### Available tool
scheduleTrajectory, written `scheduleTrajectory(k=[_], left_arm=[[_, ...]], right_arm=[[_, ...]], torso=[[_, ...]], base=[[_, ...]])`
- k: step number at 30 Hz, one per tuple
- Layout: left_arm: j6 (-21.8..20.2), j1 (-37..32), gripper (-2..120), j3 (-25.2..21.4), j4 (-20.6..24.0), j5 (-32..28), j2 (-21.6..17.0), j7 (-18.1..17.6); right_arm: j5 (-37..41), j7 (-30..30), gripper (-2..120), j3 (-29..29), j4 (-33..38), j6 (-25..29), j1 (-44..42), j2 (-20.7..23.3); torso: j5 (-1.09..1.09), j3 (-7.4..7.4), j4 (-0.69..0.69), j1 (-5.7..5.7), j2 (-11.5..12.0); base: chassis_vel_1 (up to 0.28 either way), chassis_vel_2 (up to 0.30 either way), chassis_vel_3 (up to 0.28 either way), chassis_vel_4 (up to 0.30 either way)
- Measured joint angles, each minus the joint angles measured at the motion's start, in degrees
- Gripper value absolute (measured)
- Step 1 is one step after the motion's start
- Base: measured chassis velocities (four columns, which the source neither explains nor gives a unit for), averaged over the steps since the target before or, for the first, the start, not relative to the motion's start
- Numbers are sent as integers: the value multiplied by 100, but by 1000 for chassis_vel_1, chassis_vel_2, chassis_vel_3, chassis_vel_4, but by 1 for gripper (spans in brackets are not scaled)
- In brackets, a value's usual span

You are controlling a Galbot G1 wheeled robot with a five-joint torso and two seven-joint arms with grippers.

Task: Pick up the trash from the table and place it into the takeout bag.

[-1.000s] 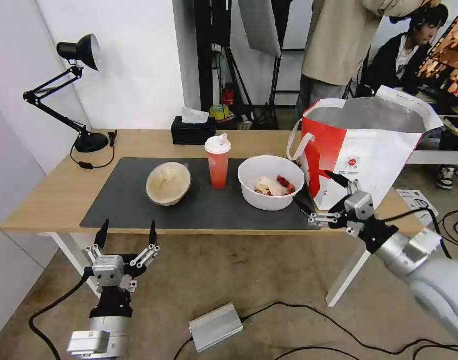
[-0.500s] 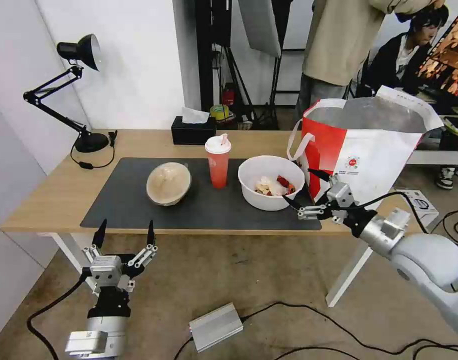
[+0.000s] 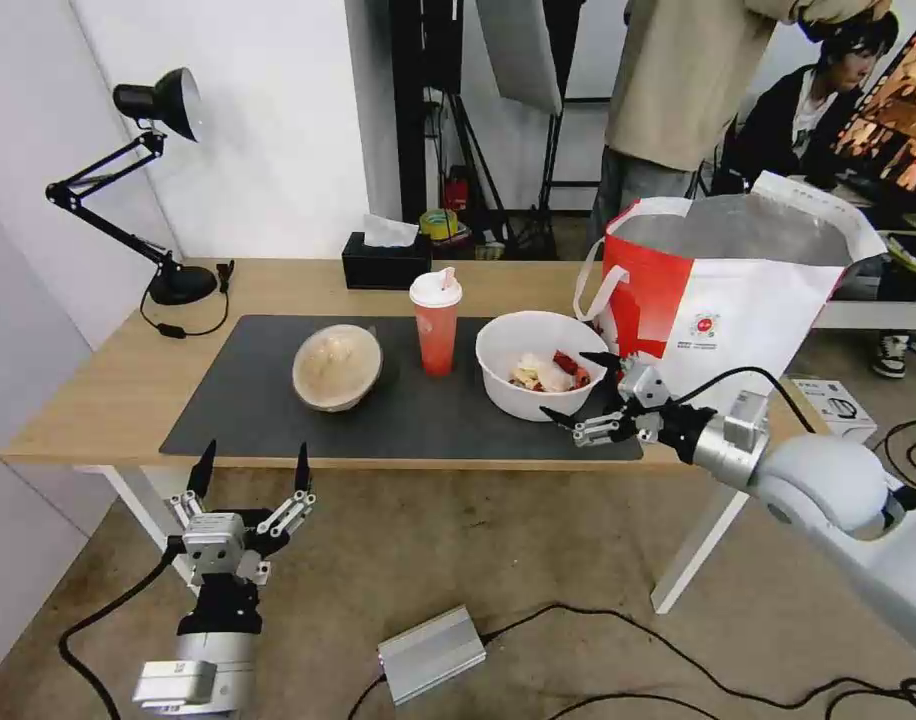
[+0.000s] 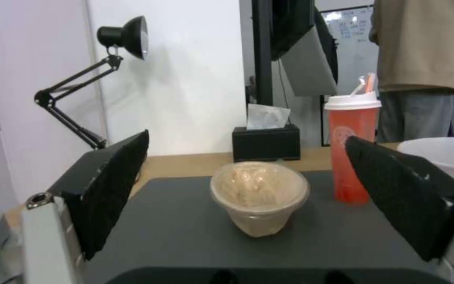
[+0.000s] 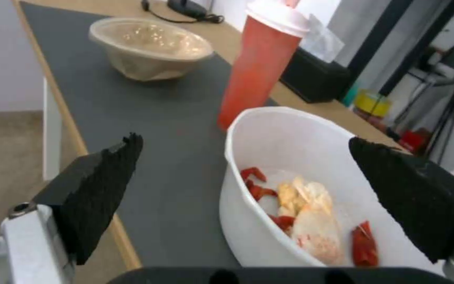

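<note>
While the trash sits on the mat: nothing bagged
Right end effector [image 3: 581, 385]: spread wide beside white bowl [image 3: 538, 362], at the bench [image 3: 88, 390] edge
Left end effector [image 3: 250, 468]: wide, raised before bench
Cup [image 3: 437, 322]: upright between bowls
Tan bowl [image 3: 336, 366]: left on mat
Bag [image 3: 738, 300]: open, right end

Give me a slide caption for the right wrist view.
Right gripper open, fingers straddling the white bowl of scraps on the mat.
</note>
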State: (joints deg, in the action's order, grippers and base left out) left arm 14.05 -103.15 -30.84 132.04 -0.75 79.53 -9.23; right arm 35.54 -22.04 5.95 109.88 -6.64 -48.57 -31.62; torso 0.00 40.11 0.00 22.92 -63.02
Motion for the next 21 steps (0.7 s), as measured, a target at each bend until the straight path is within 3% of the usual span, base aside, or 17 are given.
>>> scheduleTrajectory(k=[21], left_arm=[[135,62,100,6,-200,-3,37,133]], right_arm=[[-236,-337,100,-1335,-745,-238,1511,-278]], torso=[[0,0,0,-1,0]], base=[[0,0,0,0]])
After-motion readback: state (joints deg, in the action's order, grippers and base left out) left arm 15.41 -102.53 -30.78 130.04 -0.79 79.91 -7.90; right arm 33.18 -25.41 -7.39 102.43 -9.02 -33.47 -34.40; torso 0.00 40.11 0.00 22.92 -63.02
